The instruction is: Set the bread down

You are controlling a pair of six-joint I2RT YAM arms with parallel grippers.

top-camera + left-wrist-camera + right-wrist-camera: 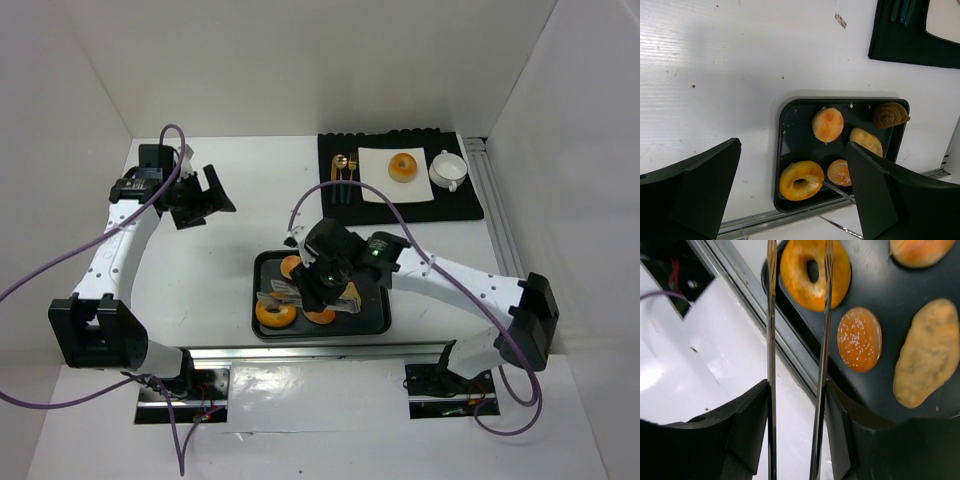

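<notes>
One ring-shaped golden bread (275, 314) (801, 180) (815, 272) lies in the near left corner of the black tray (374, 310) (795, 135) (875, 285). A second ring bread (403, 166) rests on the white plate (375, 187) at the back. My right gripper (320, 285) (796, 405) is shut on metal tongs (771, 340) (840, 192). The tongs' two arms stand apart. One tip is over the tray's ring bread and the other is beside its outer edge. My left gripper (200, 200) (792, 145) hangs open and empty over the table at the back left.
The tray also holds a round bun (827, 124), an oval roll (866, 141), a seeded bun (840, 172) and a dark brown pastry (890, 115). A black placemat (400, 205) carries the plate, a white cup (447, 170) and cutlery (343, 175). A metal rail (320, 352) runs along the near edge.
</notes>
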